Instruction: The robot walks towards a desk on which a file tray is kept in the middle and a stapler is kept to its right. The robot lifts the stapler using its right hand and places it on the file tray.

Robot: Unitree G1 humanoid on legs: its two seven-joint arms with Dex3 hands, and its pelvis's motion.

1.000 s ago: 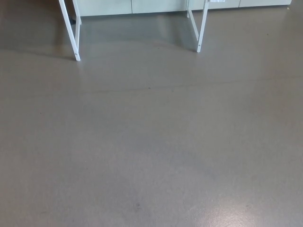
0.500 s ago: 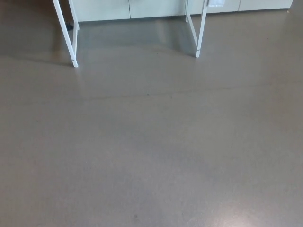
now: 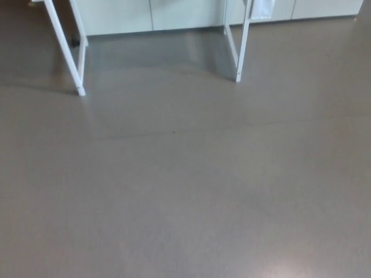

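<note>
Grey floor (image 3: 185,197) is recorded across almost the whole head view, smooth and faintly glossy, with a pale glare patch (image 3: 290,269) at the lower right edge. A thin faint line (image 3: 232,124) is noted running across it, and a small dark speck (image 3: 173,132) lies on that line near the middle.

At the top of the view only the underside of the desk (image 3: 244,29) is seen: a white left leg frame (image 3: 65,46), slanted, with its foot set on the floor, and a white right leg frame (image 3: 240,63), well apart from it. The desk top is cut off by the upper edge. A white sheet (image 3: 262,8) is seen just beside the right leg frame. Pale cabinet fronts (image 3: 116,14) stand behind both frames. A small dark item (image 3: 74,41) near the left frame is too small to be identified.

The open floor between camera and desk is crossed by nothing.

Neither the left hand nor the right hand is in view, so their finger positions cannot be told. The stapler and the file tray lie outside the view; their places cannot be told
</note>
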